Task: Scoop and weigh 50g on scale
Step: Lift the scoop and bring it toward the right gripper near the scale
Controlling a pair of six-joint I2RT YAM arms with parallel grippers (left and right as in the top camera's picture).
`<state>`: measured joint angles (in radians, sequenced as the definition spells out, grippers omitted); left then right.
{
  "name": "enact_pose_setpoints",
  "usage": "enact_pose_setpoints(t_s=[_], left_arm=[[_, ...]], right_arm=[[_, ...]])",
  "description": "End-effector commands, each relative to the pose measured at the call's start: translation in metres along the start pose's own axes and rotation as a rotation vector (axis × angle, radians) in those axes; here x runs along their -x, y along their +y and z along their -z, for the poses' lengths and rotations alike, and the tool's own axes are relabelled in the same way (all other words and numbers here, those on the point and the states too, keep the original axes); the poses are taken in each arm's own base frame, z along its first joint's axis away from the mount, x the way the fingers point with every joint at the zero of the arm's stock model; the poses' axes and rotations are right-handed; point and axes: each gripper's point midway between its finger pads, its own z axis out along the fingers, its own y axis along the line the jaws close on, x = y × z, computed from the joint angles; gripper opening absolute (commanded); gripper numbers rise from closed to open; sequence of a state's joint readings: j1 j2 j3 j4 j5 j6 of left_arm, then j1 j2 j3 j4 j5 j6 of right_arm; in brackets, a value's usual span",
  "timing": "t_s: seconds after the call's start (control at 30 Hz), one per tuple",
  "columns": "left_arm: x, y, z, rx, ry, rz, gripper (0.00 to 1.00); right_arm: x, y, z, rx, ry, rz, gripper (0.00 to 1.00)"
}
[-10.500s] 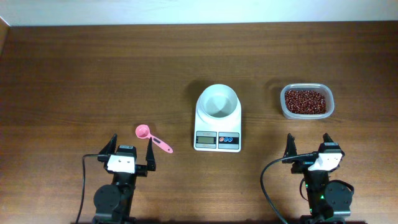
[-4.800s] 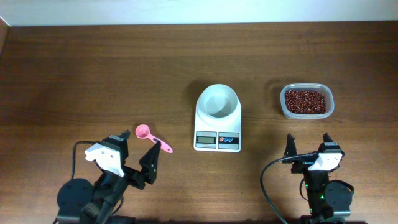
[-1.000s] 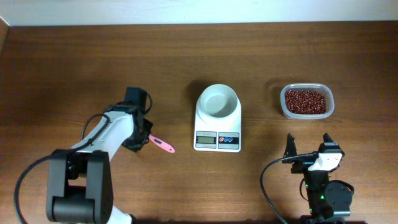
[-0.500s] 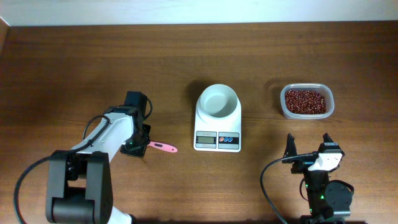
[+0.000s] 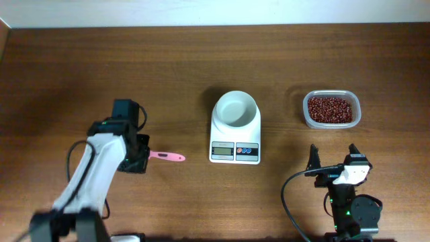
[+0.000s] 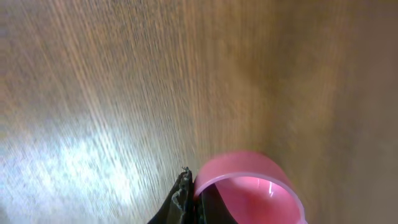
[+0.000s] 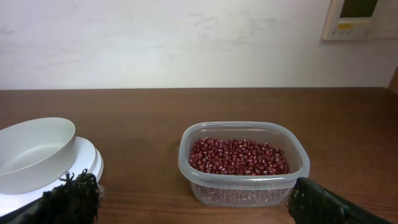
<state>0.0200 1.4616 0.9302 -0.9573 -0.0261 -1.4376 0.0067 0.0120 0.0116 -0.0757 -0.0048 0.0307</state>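
Wooden desk (image 5: 80, 67): carries one scale (image 5: 235, 152), one tub (image 5: 330, 125), one scoop (image 5: 168, 156).
Scale: centre; one empty white bowl (image 5: 236, 109) on top.
Clear tub: right of scale, holds the beans (image 5: 330, 108).
Pink scoop: left of scale, handle pointing toward it.
Left gripper (image 5: 142, 155): closed on scoop.
Right gripper (image 5: 334, 156): wide open, empty, before tub.

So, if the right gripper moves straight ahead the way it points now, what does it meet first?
Probably the clear tub of beans, straight ahead of the open right gripper. The table before it looks free; the scale lies off to the left.
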Motion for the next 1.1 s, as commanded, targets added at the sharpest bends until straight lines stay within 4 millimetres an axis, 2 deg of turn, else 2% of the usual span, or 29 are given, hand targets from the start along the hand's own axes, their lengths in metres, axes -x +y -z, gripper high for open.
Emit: enact_pose_setpoints(t_s=[0.0, 0.07, 0.17, 0.57, 0.73, 0.9, 1.07], left_arm=[[0.001, -0.004, 0.03, -0.122, -0.012, 0.018, 0.0], [0.002, -0.004, 0.048, -0.192, -0.022, 0.02, 0.0], [0.006, 0.0, 0.056, -0.208, -0.048, 0.023, 0.0], [0.012, 0.015, 0.056, -0.152, -0.09, 0.026, 0.0], [0.019, 0.002, 0.059, -0.206, -0.124, 0.051, 0.0], [0.052, -0.019, 0.071, -0.298, -0.307, 0.088, 0.0], [0.055, -0.035, 0.078, -0.369, -0.323, 0.102, 0.0]], right_arm=[[-0.003, 0.003, 0.0, 0.017, 0.006, -0.01, 0.99], [-0.003, 0.003, 0.0, 0.016, 0.006, -0.01, 0.99], [-0.003, 0.003, 0.0, 0.016, 0.006, -0.01, 0.99], [-0.003, 0.003, 0.0, 0.016, 0.006, -0.01, 0.99], [-0.003, 0.003, 0.0, 0.016, 0.006, -0.01, 0.99], [-0.003, 0.003, 0.0, 0.016, 0.006, -0.01, 0.99], [-0.003, 0.003, 0.0, 0.016, 0.006, -0.01, 0.99]])
